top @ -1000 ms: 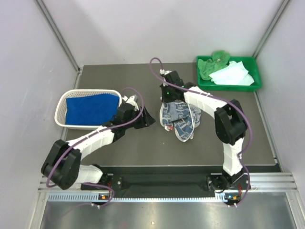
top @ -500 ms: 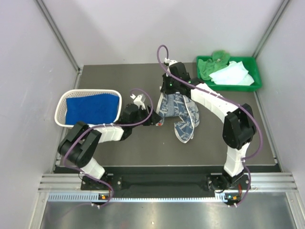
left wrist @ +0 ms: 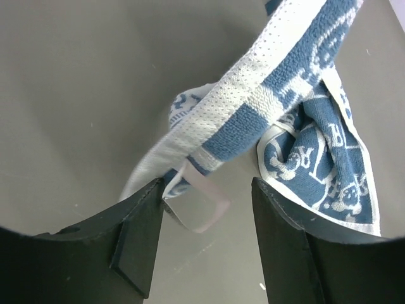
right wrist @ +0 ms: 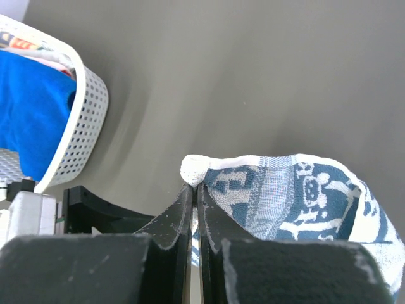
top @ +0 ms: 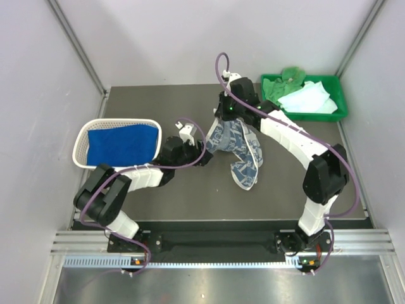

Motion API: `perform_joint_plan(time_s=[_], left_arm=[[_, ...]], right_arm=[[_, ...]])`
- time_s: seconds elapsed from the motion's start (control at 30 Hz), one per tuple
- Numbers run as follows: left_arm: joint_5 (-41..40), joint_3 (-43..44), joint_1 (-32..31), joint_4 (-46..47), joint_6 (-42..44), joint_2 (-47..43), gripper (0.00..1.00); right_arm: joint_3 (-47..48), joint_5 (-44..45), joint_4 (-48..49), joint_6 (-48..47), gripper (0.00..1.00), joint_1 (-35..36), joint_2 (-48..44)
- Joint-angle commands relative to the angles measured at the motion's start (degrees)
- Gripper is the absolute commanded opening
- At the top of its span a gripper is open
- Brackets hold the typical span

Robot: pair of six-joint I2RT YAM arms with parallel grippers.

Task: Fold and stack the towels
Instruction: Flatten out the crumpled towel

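The blue-and-white patterned towel (top: 239,147) hangs from my right gripper (top: 223,121), which is shut on its top corner (right wrist: 197,170); its lower end rests on the dark table. My left gripper (top: 206,157) is open at the towel's left edge. In the left wrist view the towel's white hem (left wrist: 209,120) and a loop tag (left wrist: 199,206) lie between the open fingers (left wrist: 140,234). The royal blue towel (top: 121,143) lies in the white basket (top: 83,136). The bright green towel (top: 283,82) and the pale mint-white towel (top: 309,99) lie in the green tray (top: 342,101). No orange towel shows.
The white lattice basket stands at the left of the table, and also shows in the right wrist view (right wrist: 76,136). The green plastic tray is at the back right corner. Grey walls close in the back and sides.
My right gripper has lifted the patterned towel's corner up and toward the back. My left gripper has moved right to the towel's left edge.
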Motion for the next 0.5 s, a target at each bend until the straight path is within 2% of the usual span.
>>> perform_joint_plan(time_s=[0.0,0.1,0.27,0.47], left_arm=[[1.26,2.31,0.19,0.48,5.56,-2.68,0.62],[3.72,3.19,1.33,-0.22,6.62,-3.38,0.63],[2.58,5.12,4.93,-2.85,8.63,-4.52,0.64],[8.46,7.58,6.7,-4.61,8.64,-4.0,0.61]], right_arm=[[1.83,-0.91,1.34,0.16,0.0,-0.34,-4.27],[1.3,-1.17,1.25,0.07,0.0,-0.69,-4.98],[0.42,-1.43,1.25,-0.02,0.0,-1.04,-6.12],[-0.29,-1.61,1.42,-0.19,0.0,-1.39,-7.35]])
